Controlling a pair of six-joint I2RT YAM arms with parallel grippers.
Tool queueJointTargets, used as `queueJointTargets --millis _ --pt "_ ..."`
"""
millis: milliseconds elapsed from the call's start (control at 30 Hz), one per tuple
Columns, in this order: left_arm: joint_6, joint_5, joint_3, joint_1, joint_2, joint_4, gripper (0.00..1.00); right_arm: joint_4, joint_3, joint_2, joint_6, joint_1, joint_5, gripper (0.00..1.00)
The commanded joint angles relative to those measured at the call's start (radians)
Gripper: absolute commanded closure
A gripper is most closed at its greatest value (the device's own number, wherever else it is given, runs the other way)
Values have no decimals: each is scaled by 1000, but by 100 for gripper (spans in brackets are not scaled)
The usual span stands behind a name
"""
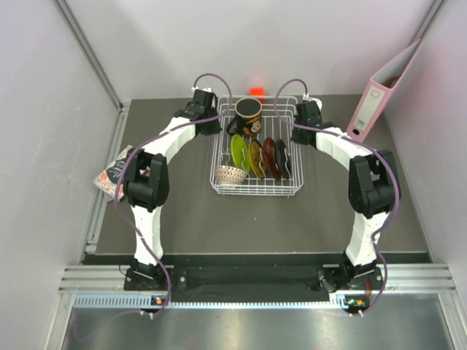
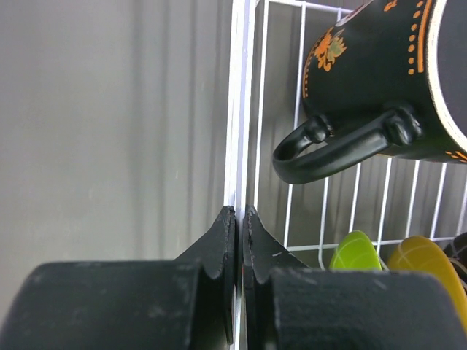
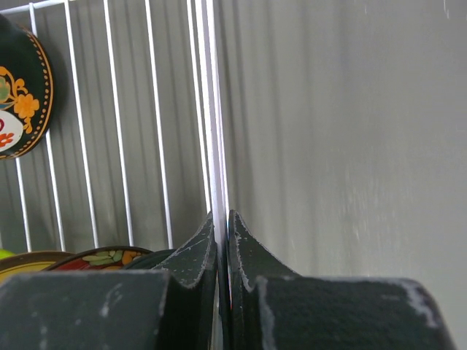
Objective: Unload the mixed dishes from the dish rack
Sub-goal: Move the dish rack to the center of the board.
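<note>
1. Right up against both wrist cams, our left fingers [image 2: 219, 251] and right fingers [image 3: 198, 255] are squeezed narrow, each pinching a white rim wire of the dish rack [image 1: 254, 192].
2. In the top view the rack sits mid-frame on the dark table [image 1: 182, 215], with an arm at each upper corner.
3. Inside we've got the mug [image 1: 248, 113] at the top. The lime plate [image 1: 238, 152], yellow plate [image 1: 255, 157], red plate [image 1: 270, 157] and black plate [image 1: 283, 157] stand on edge in a row. The bowl [image 1: 230, 173] is lower left.
4. A pink binder [image 1: 379, 102] stands at upper right.
</note>
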Motion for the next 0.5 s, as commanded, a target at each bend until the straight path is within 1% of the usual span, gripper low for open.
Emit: queueJointTargets --millis 0,133,233,367,400,433,467 --pt "-88 59 89 24 122 -3 100 -14 119 106 111 -46 6 100" --pt "-86 50 142 28 177 10 100 -40 228 180 105 -49 0 100" --pt "-103 82 125 28 177 30 100 -31 230 193 110 -35 -8 100" --pt "-106 87 81 26 142 57 100 -21 208 156 99 -30 6 99" --pt "-102 84 71 26 122 62 100 -21 205 136 96 -30 12 92" --pt "-102 76 55 26 113 65 100 -17 202 124 91 -29 12 87" --pt "-102 69 47 26 102 65 96 -14 198 101 88 -27 17 82"
